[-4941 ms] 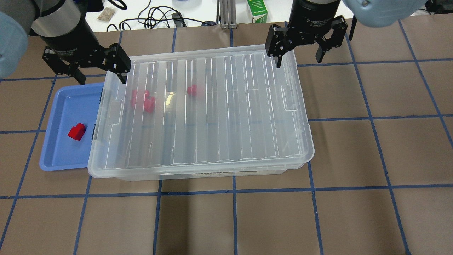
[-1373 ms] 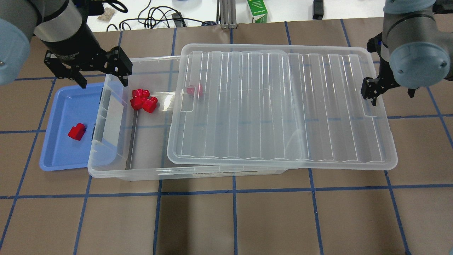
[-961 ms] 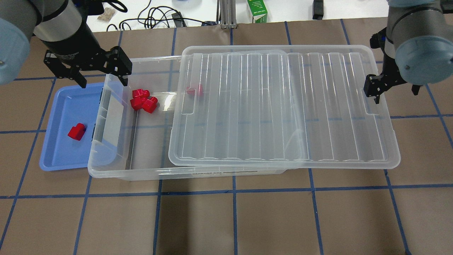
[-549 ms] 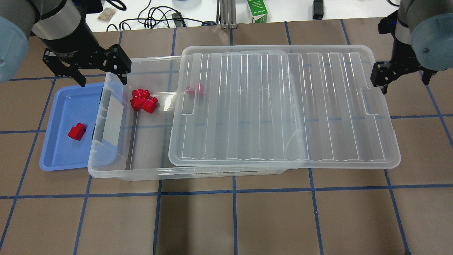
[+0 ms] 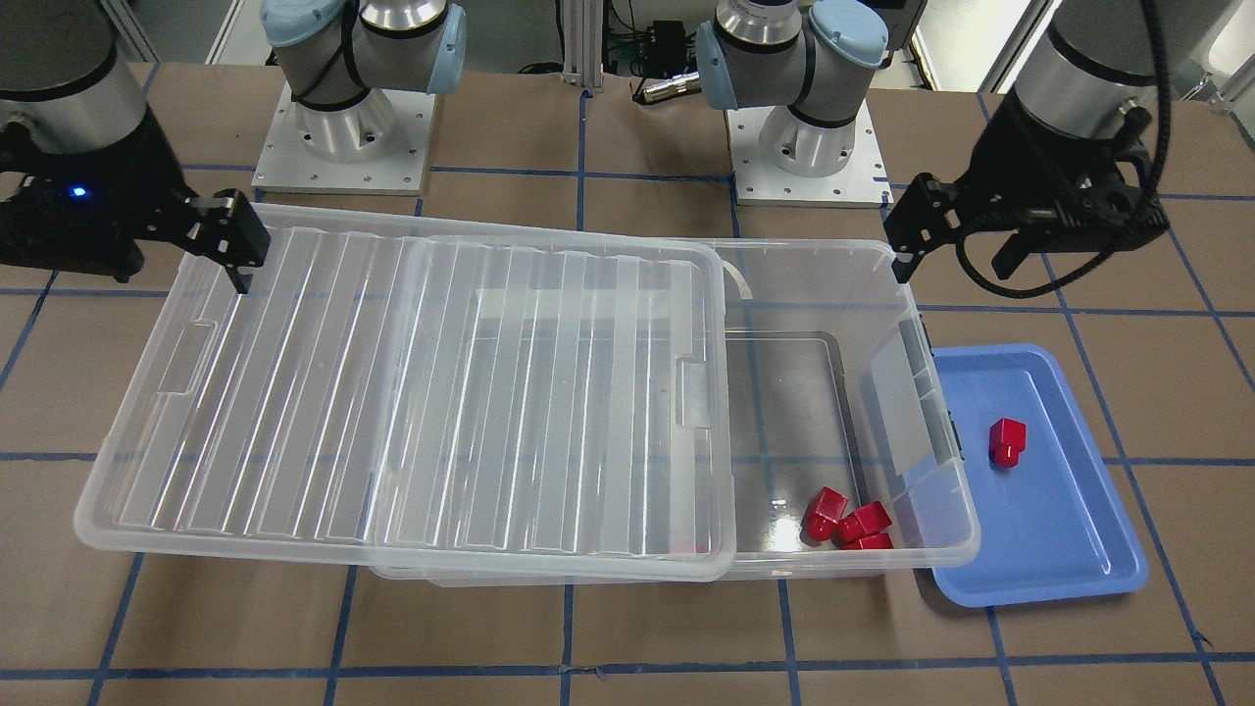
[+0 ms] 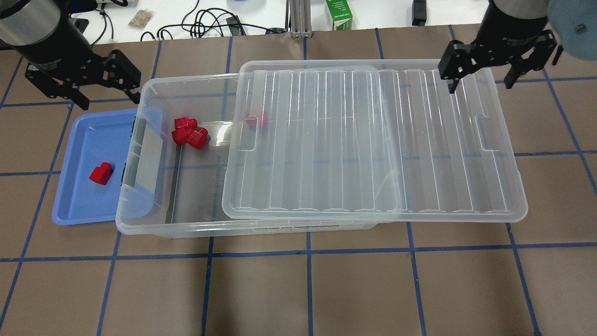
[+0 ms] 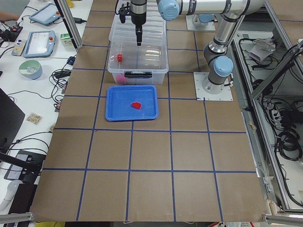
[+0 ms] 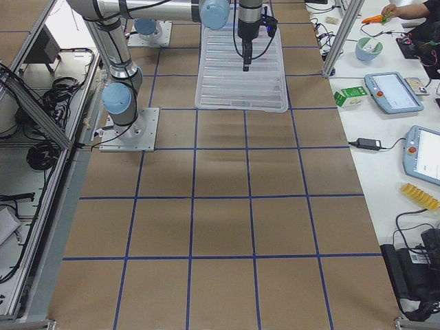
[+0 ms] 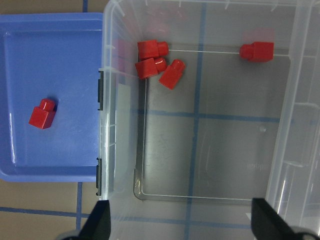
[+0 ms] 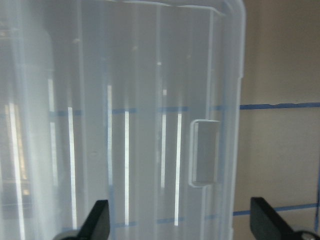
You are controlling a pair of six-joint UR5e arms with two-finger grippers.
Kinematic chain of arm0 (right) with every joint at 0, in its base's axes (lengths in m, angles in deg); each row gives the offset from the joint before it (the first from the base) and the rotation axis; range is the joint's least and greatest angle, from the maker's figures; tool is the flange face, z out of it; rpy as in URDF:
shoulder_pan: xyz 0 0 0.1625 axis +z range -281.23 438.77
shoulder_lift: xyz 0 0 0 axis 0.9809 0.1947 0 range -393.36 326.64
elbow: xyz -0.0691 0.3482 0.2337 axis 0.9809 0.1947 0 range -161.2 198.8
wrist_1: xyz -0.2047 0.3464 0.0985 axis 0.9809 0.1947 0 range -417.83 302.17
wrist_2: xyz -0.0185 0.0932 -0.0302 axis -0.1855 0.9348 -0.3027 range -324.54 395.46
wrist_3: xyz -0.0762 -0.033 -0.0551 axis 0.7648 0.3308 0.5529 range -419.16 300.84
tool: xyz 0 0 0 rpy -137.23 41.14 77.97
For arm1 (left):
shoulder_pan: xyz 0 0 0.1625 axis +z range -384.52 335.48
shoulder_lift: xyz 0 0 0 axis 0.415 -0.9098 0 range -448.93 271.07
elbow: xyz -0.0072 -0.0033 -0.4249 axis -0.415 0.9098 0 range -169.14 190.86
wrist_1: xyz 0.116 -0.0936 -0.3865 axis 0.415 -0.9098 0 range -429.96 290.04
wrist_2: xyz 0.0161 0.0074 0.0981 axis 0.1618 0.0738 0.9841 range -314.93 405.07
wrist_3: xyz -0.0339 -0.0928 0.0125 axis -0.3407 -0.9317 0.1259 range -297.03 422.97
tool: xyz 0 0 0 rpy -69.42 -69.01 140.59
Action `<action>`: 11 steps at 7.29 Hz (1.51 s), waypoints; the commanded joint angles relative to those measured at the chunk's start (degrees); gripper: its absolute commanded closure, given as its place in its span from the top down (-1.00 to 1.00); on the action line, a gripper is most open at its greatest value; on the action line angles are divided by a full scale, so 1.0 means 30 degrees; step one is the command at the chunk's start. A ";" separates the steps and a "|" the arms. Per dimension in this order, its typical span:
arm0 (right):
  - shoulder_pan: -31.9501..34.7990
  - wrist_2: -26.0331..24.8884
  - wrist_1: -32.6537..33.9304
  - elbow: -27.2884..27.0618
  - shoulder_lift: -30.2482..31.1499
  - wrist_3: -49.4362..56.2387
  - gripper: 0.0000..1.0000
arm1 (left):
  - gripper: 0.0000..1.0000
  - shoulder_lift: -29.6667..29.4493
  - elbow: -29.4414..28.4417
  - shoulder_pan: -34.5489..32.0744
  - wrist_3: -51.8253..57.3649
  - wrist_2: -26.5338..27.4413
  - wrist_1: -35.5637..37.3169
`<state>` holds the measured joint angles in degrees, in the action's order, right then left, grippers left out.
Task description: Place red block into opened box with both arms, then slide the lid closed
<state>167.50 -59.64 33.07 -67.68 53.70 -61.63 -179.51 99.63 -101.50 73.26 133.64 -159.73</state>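
Observation:
One red block (image 6: 101, 173) lies in the blue tray (image 6: 77, 207), left of the box (image 6: 186, 229); the left wrist view shows this red block (image 9: 42, 113) too. Several more red blocks (image 6: 189, 132) sit inside the box near its far left corner. The lid (image 6: 373, 140) covers the box's right part and overhangs it on the right, leaving the left end uncovered. My left gripper (image 6: 109, 101) hangs open over the tray's far edge, holding nothing. My right gripper (image 6: 480, 87) hangs open above the lid's far right corner, holding nothing.
A green carton (image 6: 339, 14) and cables (image 6: 205, 21) lie on the white bench past the table's far edge. Brown table with blue tape lines spreads in front of the box and to the right of the lid.
The lid has slid right, uncovering the box's left end. My right gripper has lifted off the lid's right end and swung toward the far edge. My left gripper has backed away leftward.

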 commanded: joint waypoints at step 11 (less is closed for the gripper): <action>0.2065 0.1407 0.1138 -0.0029 -0.0189 -0.3513 1.00 | 1.00 -0.8592 0.4128 0.5826 1.0897 0.1315 0.8709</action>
<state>173.73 -55.37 36.28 -67.66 53.13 -72.17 -204.00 111.02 -84.02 105.11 134.89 -135.00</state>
